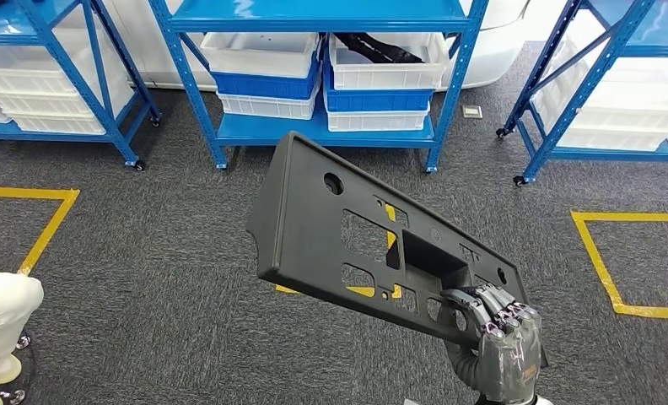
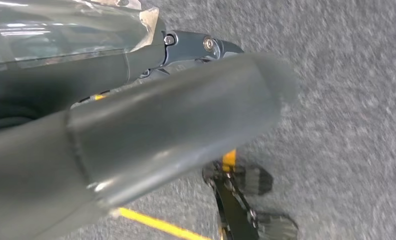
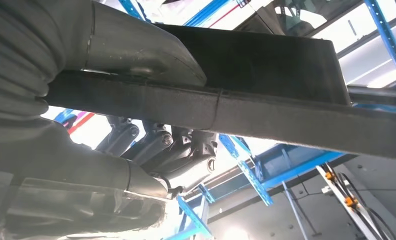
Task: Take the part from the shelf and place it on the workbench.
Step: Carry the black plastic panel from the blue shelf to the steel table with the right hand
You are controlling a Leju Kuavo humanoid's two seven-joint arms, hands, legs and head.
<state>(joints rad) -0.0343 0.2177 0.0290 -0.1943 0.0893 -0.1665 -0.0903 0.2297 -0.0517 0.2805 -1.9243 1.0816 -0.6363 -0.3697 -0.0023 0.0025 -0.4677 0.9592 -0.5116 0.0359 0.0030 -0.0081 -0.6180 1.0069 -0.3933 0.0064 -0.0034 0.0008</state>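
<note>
The part (image 1: 331, 228) is a flat dark grey plastic panel with several cutouts and a round hole. It hangs tilted in the air above the carpet in the head view. My right hand (image 1: 495, 337) grips its near lower corner, with the fingers curled over the edge. In the right wrist view the panel's edge (image 3: 286, 120) runs across the picture, with my right hand's fingers (image 3: 161, 150) wrapped under it. My left hand (image 2: 161, 130) hangs over the carpet and holds nothing. Its thick thumb is stretched out and a dark fingertip (image 2: 206, 45) lies beyond it.
A blue shelf rack (image 1: 322, 131) stands ahead with white and blue bins (image 1: 267, 63); one bin holds a black part (image 1: 381, 46). More blue racks stand at the left (image 1: 103, 84) and right (image 1: 567, 110). Yellow tape (image 1: 605, 270) marks squares on the grey carpet. A white object (image 1: 2, 308) sits at the lower left.
</note>
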